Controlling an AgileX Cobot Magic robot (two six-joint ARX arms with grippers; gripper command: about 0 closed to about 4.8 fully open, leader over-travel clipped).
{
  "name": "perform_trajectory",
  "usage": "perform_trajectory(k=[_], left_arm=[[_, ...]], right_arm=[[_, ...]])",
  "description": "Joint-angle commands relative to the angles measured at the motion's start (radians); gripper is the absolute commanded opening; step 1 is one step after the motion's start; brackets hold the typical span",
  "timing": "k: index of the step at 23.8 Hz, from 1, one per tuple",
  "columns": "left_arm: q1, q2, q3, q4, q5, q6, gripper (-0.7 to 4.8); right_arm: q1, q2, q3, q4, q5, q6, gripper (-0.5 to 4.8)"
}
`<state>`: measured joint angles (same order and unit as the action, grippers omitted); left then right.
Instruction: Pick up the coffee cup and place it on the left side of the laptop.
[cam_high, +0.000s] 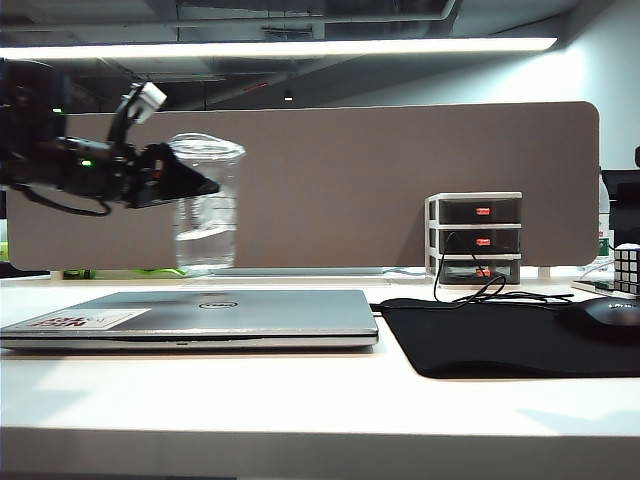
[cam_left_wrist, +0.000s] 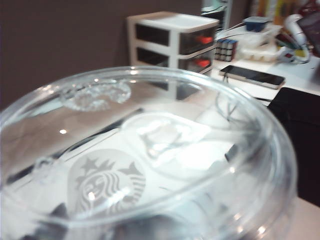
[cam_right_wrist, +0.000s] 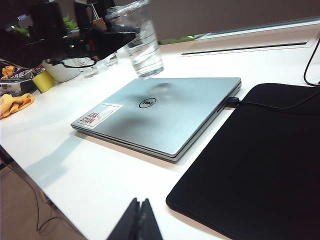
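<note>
The coffee cup (cam_high: 207, 200) is a clear plastic cup with a domed lid. It hangs upright in the air above the far edge of the laptop (cam_high: 200, 315), which lies shut on the white table. My left gripper (cam_high: 200, 186) comes in from the left and is shut on the cup's side. The left wrist view is filled by the cup's lid (cam_left_wrist: 145, 150) and its pale round logo, with the fingers only dim dark shapes behind it. The right wrist view shows the cup (cam_right_wrist: 140, 40) casting a shadow on the laptop's lid (cam_right_wrist: 160, 112). My right gripper (cam_right_wrist: 140, 202) is shut, empty, near the table's front.
A black mouse pad (cam_high: 510, 335) with a mouse (cam_high: 610, 315) lies right of the laptop, not touching it. A small drawer unit (cam_high: 478, 240), a puzzle cube (cam_high: 627, 265) and a phone (cam_left_wrist: 252, 76) stand at the back right. A brown partition (cam_high: 400, 180) closes the back.
</note>
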<state>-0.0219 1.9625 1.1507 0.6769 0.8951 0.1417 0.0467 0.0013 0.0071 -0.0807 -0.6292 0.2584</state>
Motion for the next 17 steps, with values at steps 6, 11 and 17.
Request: perform_trajectory(k=[6,11,17], left_arm=[[0.078,-0.139,-0.187,0.059,-0.045,0.008,3.67],[0.113,-0.192,-0.251,0.094,-0.088,0.000,3.67],[0.158,-0.262,-0.309,0.096,-0.144,-0.003,3.67]], right_arm=[[0.000,-0.002,-0.006,0.010,-0.006,0.003,0.00],[0.000,-0.002,-0.006,0.010,-0.006,0.003,0.00],[0.000,-0.002,-0.006,0.010,-0.006,0.003,0.00]])
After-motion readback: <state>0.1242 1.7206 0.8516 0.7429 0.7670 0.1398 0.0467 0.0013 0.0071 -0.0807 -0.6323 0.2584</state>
